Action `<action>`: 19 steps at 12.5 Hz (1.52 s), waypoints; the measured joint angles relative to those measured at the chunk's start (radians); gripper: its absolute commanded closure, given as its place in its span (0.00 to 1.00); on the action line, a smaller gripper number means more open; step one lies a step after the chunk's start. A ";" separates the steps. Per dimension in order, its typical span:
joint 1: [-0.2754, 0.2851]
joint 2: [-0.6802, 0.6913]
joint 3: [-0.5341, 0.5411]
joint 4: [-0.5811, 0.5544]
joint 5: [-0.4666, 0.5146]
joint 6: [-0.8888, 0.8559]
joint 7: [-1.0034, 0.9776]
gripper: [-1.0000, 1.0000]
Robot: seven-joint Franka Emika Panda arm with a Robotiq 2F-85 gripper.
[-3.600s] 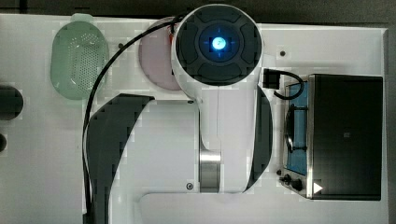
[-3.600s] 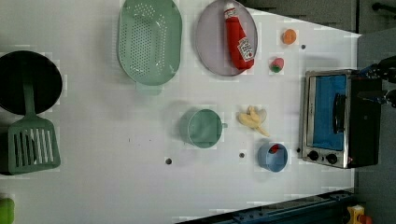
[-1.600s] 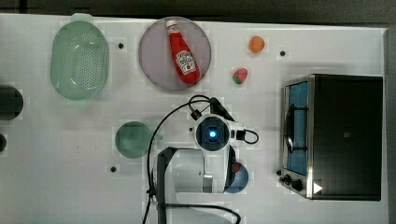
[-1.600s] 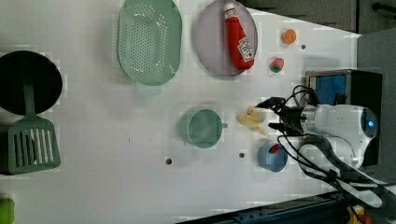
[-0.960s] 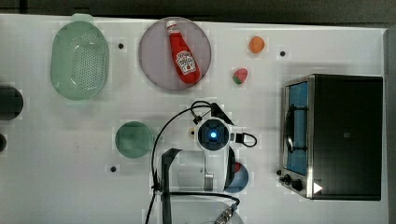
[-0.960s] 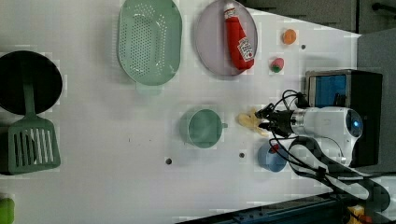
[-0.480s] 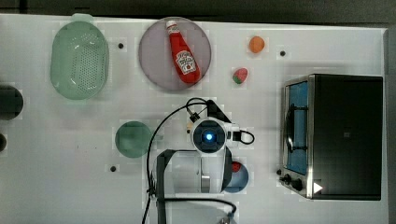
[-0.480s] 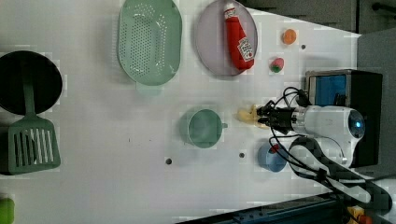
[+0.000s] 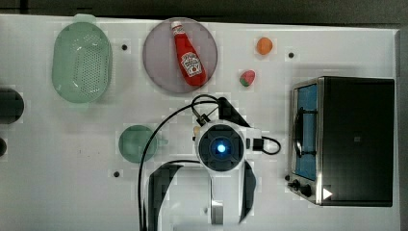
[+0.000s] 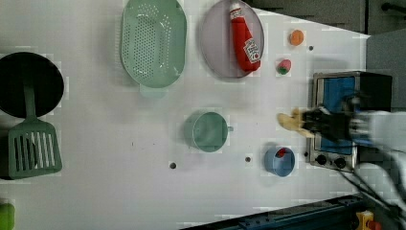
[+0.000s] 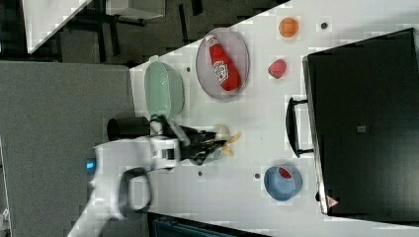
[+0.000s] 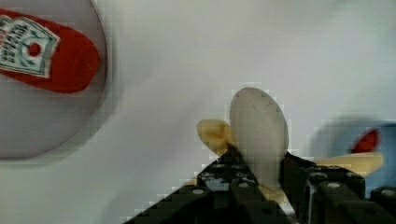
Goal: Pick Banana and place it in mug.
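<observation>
Halfway there, roughly. Gripper (image 12: 261,186) clamped on the banana (image 12: 258,130), pinching it between the dark fingers with the pale peeled end poking out past the tips. Looks lifted clear of the table (image 10: 119,191) judging by the left view, where the banana (image 10: 292,121) hangs off the end of the blurred gripper (image 10: 311,123), near the toaster oven (image 10: 344,96) and well apart from the mug (image 10: 207,132). Same story in the right view: banana (image 11: 225,138) at the fingertips, gripper (image 11: 210,140) sitting over the spot where the mug would be from that angle, though hard to say if actually above it or just lined up with it.

So: pick done, by the look of it. Left to do: carry over to the mug (image 9: 138,143), which sits empty at the top view's left of the arm, line up over the mouth, then let go. Blue bowl (image 10: 279,161) with something red in it nearby, not the target. Ketchup bottle (image 9: 187,55) untouched on its plate.
</observation>
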 measured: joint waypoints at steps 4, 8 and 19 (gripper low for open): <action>0.005 -0.180 0.038 0.238 0.007 -0.455 0.002 0.76; 0.026 -0.210 0.189 0.352 0.128 -0.536 0.116 0.76; 0.111 0.135 0.469 0.145 0.069 -0.069 0.523 0.76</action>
